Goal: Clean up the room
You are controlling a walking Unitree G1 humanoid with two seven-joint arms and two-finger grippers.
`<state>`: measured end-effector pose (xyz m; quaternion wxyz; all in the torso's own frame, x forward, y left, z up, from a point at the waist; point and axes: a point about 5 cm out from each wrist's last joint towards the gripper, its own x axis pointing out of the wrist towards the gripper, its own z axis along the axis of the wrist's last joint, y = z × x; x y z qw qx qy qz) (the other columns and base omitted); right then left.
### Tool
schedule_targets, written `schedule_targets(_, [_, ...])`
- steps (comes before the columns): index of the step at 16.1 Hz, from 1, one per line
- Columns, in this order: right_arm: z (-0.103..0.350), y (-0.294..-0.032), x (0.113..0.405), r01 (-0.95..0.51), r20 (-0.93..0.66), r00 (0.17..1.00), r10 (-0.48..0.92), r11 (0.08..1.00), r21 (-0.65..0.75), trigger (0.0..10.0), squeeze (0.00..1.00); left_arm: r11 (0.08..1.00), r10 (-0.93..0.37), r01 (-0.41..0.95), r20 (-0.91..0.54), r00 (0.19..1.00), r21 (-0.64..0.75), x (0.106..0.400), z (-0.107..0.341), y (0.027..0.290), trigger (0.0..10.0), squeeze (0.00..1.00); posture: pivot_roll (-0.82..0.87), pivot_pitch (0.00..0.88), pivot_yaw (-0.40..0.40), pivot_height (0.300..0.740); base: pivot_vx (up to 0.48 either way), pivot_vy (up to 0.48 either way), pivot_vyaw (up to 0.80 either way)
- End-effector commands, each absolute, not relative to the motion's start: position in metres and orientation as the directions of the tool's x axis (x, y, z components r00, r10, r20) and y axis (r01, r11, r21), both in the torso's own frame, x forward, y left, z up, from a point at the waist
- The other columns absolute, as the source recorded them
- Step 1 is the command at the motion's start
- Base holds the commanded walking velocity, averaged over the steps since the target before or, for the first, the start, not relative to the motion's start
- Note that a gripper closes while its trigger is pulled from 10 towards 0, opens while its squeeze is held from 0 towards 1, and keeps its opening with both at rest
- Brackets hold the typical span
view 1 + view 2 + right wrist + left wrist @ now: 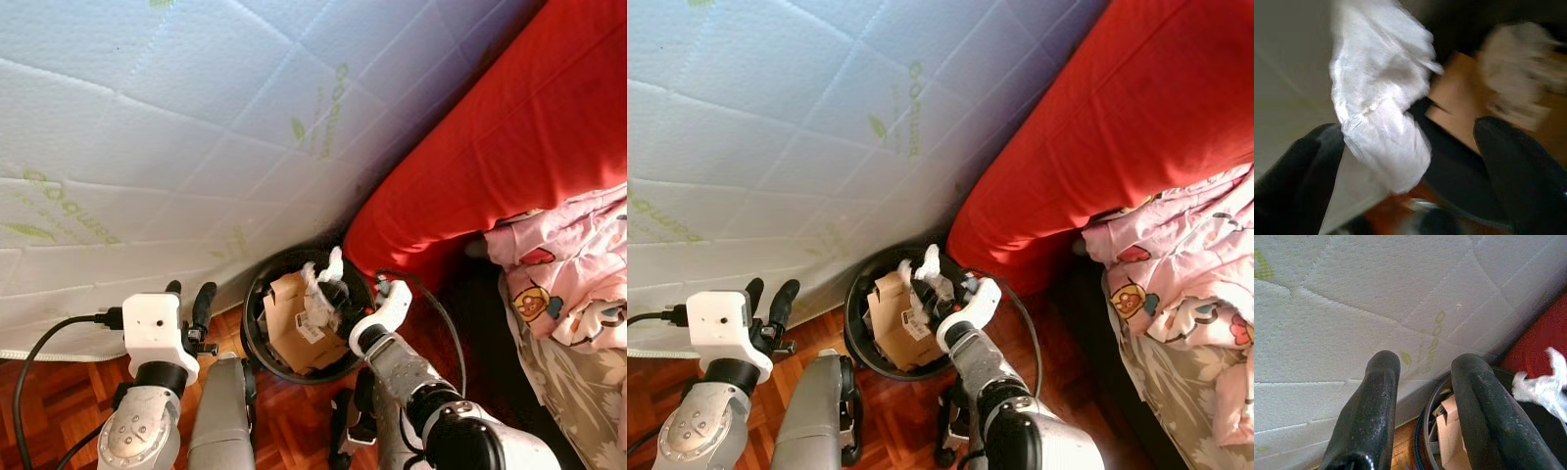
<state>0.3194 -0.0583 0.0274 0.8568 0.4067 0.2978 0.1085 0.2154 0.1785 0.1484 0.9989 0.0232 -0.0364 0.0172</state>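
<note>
tissue over the bin

the bin (257,343) is the landmark: a round black one on the wood floor (59,401), wedged where the mattress (147,127) meets the red sofa (509,147).

nearest the camera, the left gripper (191,299) hangs on the near left side of the bin, just short of its rim. its fingers (1371,406) stand apart with nothing between them, pointing at the mattress. a black cable (44,338) runs off from its wrist, away from the bin.

the right gripper (338,294) reaches in from the near right side and sits over the bin's mouth. in the right wrist view its fingers (1518,171) are spread wide, and a crumpled white tissue (1383,107) lies against one of them, blurred; whether it is pinched or loose, i cannot tell. from the head camera the tissue is above the far side of the bin, by the fingertips.

inside the bin, under the tissue, sits a torn brown cardboard box (294,328) with a white label.

beyond the bin rises the quilted white mattress with green print. to the right of the bin is the sofa, and further right a pink printed cloth (568,264).
</note>
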Motion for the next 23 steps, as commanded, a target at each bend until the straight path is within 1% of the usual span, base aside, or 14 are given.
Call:
schedule_targets(1, [-0.009, -0.03, 0.277, 0.136, -0.618, 0.655, 0.434, 0.738, 0.662, 10.0, 0.0, 0.998, 0.032, -0.034, 0.034, 0.999, 0.046, 0.212, 0.14, 0.178, 10.0, 0.0, 0.35, 0.442, -0.145, 0.637, 0.0, 0.0, 0.0])
schedule_targets(2, [-0.013, -0.031, 0.273, 0.153, -0.623, 0.646, 0.442, 0.724, 0.673, 10.0, 0.0, 0.998, 0.027, -0.029, 0.033, 0.999, 0.047, 0.212, 0.139, 0.177, 10.0, 0.0, 0.36, 0.438, -0.144, 0.637, 0.0, 0.0, 0.0])
schedule_targets(4, [0.034, -0.006, 0.302, -0.012, -0.232, 0.779, 0.583, 0.384, 0.923, 10.0, 0.0, 0.998, 0.028, -0.03, 0.038, 0.999, 0.049, 0.213, 0.141, 0.178, 10.0, 0.0, 0.35, 0.436, -0.143, 0.637, 0.0, 0.0, 0.0])
schedule_targets(5, [0.046, -0.006, 0.31, -0.044, -0.149, 0.805, 0.575, 0.307, 0.951, 10.0, 0.0, 0.998, 0.028, -0.03, 0.039, 0.999, 0.05, 0.213, 0.141, 0.178, 10.0, 0.0, 0.35, 0.434, -0.142, 0.637, 0.0, 0.0, 0.0])
schedule_targets(6, [0.046, -0.008, 0.312, -0.036, -0.154, 0.813, 0.561, 0.312, 0.949, 10.0, 0.0, 0.998, 0.027, -0.029, 0.04, 0.999, 0.051, 0.213, 0.141, 0.178, 10.0, 0.0, 0.35, 0.434, -0.142, 0.637, 0.0, 0.0, 0.0])
schedule_targets(7, [0.022, -0.013, 0.298, 0.059, -0.38, 0.745, 0.548, 0.514, 0.856, 10.0, 0.0, 0.998, 0.025, -0.027, 0.041, 0.999, 0.051, 0.213, 0.141, 0.178, 10.0, 0.0, 0.35, 0.434, -0.142, 0.637, 0.0, 0.0, 0.0])
schedule_targets(8, [0.005, -0.02, 0.286, 0.08, -0.5, 0.7, 0.51, 0.639, 0.765, 10.0, 0.0, 0.998, 0.024, -0.026, 0.042, 0.999, 0.051, 0.214, 0.141, 0.178, 10.0, 0.0, 0.36, 0.427, -0.14, 0.637, 0.0, 0.0, 0.0])
schedule_targets(10, [0.003, -0.02, 0.284, 0.044, -0.49, 0.704, 0.514, 0.658, 0.752, 10.0, 0.0, 0.998, 0.03, -0.032, 0.044, 0.999, 0.052, 0.214, 0.142, 0.179, 10.0, 0.0, 0.36, 0.431, -0.142, 0.637, 0.0, 0.0, 0.0])
schedule_targets(12, [0.023, -0.014, 0.298, -0.097, -0.363, 0.747, 0.557, 0.631, 0.77, 10.0, 0.0, 0.998, 0.036, -0.038, 0.039, 0.999, 0.052, 0.215, 0.139, 0.181, 10.0, 0.0, 0.35, 0.425, -0.145, 0.637, 0.0, 0.0, 0.0])
schedule_targets(14, [0.044, -0.017, 0.317, -0.261, -0.287, 0.791, 0.54, 0.723, 0.64, 10.0, 0.0, 0.998, 0.044, -0.046, 0.036, 0.998, 0.051, 0.219, 0.136, 0.182, 10.0, 0.0, 0.35, 0.407, -0.143, 0.637, 0.0, 0.0, 0.0])
schedule_targets(17, [0.09, -0.03, 0.349, -0.463, -0.105, 0.819, 0.565, 0.757, 0.462, 10.0, 0.0, 0.995, 0.067, -0.07, 0.045, 0.997, 0.065, 0.228, 0.133, 0.194, 10.0, 0.0, 0.31, 0.352, -0.15, 0.637, 0.0, 0.0, 0.0])
schedule_targets(19, [0.108, -0.057, 0.362, -0.483, -0.019, 0.848, 0.529, 0.788, 0.381, 10.0, 0.0, 0.996, 0.069, -0.072, 0.05, 0.996, 0.061, 0.237, 0.132, 0.198, 10.0, 0.0, 0.29, 0.321, -0.147, 0.637, 0.0, 0.0, 0.0])
schedule_targets(21, [0.113, -0.126, 0.368, -0.314, 0.01, 0.946, 0.323, 0.911, 0.269, 10.0, 0.0, 0.997, 0.048, -0.05, 0.039, 0.998, 0.061, 0.251, 0.124, 0.2, 10.0, 0.0, 0.24, 0.266, -0.128, 0.637, 0.0, 0.0, 0.0])
schedule_targets(23, [0.102, -0.168, 0.356, -0.195, 0.0, 0.98, 0.198, 0.963, 0.187, 10.0, 0.0, 0.997, 0.034, -0.035, 0.024, 0.999, 0.067, 0.257, 0.116, 0.203, 10.0, 0.0, 0.21, 0.235, -0.111, 0.637, 0.0, 0.0, 0.0])
